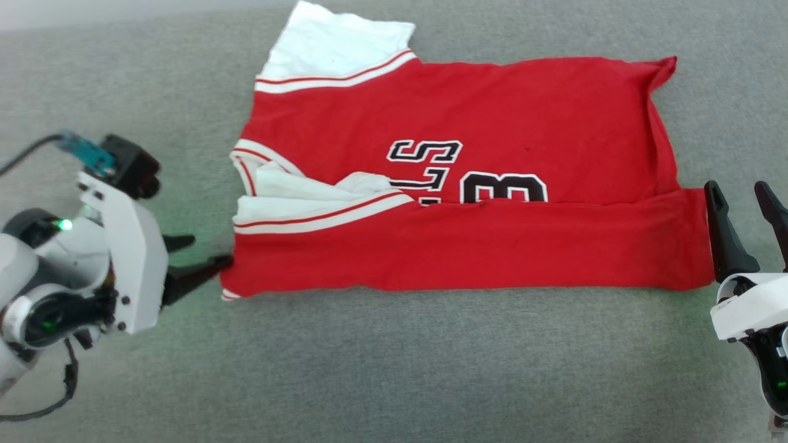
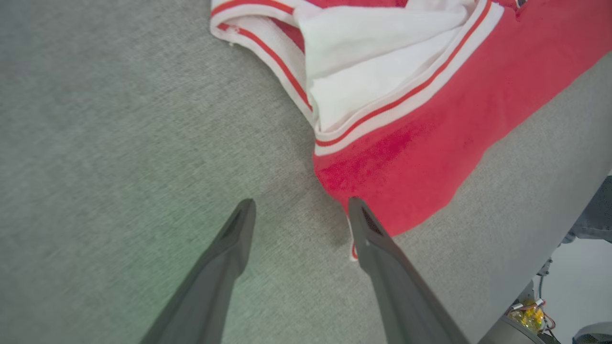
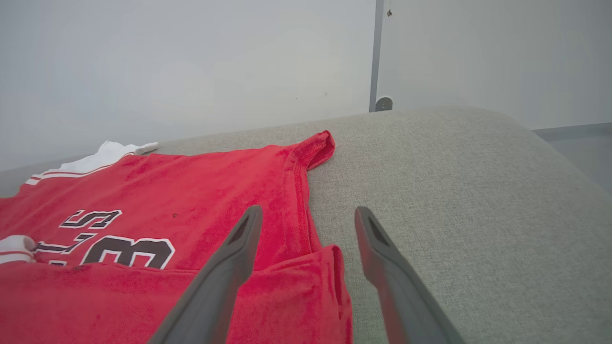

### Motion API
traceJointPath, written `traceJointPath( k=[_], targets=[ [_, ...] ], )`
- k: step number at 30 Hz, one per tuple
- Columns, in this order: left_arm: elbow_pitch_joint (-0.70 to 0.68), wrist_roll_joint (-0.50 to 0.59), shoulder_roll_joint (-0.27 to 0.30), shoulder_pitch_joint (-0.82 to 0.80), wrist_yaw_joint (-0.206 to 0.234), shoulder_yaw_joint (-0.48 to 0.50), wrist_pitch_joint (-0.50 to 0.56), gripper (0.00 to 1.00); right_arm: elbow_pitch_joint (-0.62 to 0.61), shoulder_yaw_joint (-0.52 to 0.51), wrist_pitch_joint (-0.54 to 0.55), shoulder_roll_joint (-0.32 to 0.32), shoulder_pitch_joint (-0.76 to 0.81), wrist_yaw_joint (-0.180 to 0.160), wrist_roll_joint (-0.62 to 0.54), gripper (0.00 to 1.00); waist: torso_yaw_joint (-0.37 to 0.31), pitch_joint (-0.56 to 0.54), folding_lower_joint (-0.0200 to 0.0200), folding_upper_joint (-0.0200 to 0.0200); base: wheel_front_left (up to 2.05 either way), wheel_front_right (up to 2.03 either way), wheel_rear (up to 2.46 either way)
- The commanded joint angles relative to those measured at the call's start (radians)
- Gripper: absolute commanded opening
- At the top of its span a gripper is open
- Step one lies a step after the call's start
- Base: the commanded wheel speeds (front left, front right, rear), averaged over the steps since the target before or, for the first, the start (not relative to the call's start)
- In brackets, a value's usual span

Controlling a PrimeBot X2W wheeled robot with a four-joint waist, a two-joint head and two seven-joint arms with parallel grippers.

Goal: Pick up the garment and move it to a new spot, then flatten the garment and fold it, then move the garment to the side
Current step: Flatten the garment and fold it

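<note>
I am watching my left gripper (image 1: 212, 249) sitting open at the left, jaws spread and holding nothing, one fingertip just at the near-left corner of the garment (image 1: 492, 246). The garment is lying flat across the middle of the grey cushion (image 1: 431, 357), its near edge folded up over the chest number. My right gripper (image 1: 735, 184) is hovering open just beside its right edge, gripping nothing.
</note>
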Motion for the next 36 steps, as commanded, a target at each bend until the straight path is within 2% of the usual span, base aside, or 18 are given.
traceJointPath(
  k=[1,4,12,14,15,17,18,25,31,36],
  targets=[
    [0.003,-0.015,-0.007,-0.017,-0.001,-0.005,0.027,1.0,-0.003,0.0,-0.007,0.005,-0.003,-0.001,0.004,1.0,-0.022,0.014,0.0,-0.0001,0.0,0.0,0.0],
    [0.001,-0.06,-0.018,-0.013,0.001,-0.006,0.068,1.0,-0.004,-0.008,-0.014,0.014,0.01,-0.001,0.008,1.0,-0.04,0.021,0.0,-0.0001,0.0,0.0,0.0],
    [0.018,-0.062,-0.004,0.017,0.012,-0.046,0.129,1.0,-0.008,-0.01,-0.027,0.028,0.024,-0.001,0.015,1.0,-0.074,0.037,0.0,-0.0001,0.0,0.0,0.0],
    [0.036,-0.072,-0.017,0.032,0.015,-0.052,0.131,1.0,-0.007,-0.009,-0.028,0.029,0.025,-0.001,0.015,1.0,-0.078,0.041,0.0,-0.0001,0.0,0.0,0.0],
    [0.043,-0.085,-0.027,0.038,0.014,-0.056,0.136,0.89,-0.005,-0.006,-0.024,0.026,0.027,-0.001,0.014,1.0,-0.08,0.043,0.0,-0.0001,0.0,0.0,0.0],
    [0.051,-0.102,-0.043,0.052,0.003,-0.068,0.154,0.36,-0.006,0.005,-0.013,0.017,0.032,-0.001,0.012,1.0,-0.081,0.046,0.0,-0.0001,0.0,0.0,0.0],
    [0.055,-0.121,-0.051,0.057,0.001,-0.067,0.157,0.0,-0.01,0.007,-0.009,0.012,0.032,-0.001,0.01,1.0,-0.081,0.047,0.0,-0.0001,0.0,0.0,0.0],
    [0.071,-0.163,-0.069,0.056,-0.015,-0.049,0.151,0.0,-0.034,0.044,0.06,-0.048,0.034,-0.001,0.012,1.0,-0.075,0.047,0.0,-0.0001,0.0,0.0,0.0],
    [0.06,-0.161,-0.076,0.057,-0.022,-0.043,0.123,0.0,-0.025,0.152,0.266,-0.141,0.023,-0.001,0.025,1.0,-0.064,0.044,0.0,-0.0001,0.0,0.0,0.0],
    [0.04,-0.155,-0.081,0.05,-0.024,-0.038,0.107,0.0,0.002,0.201,0.423,-0.172,-0.037,-0.001,0.04,1.0,-0.048,0.053,0.0,-0.0001,0.0,0.0,0.0]
  ],
)
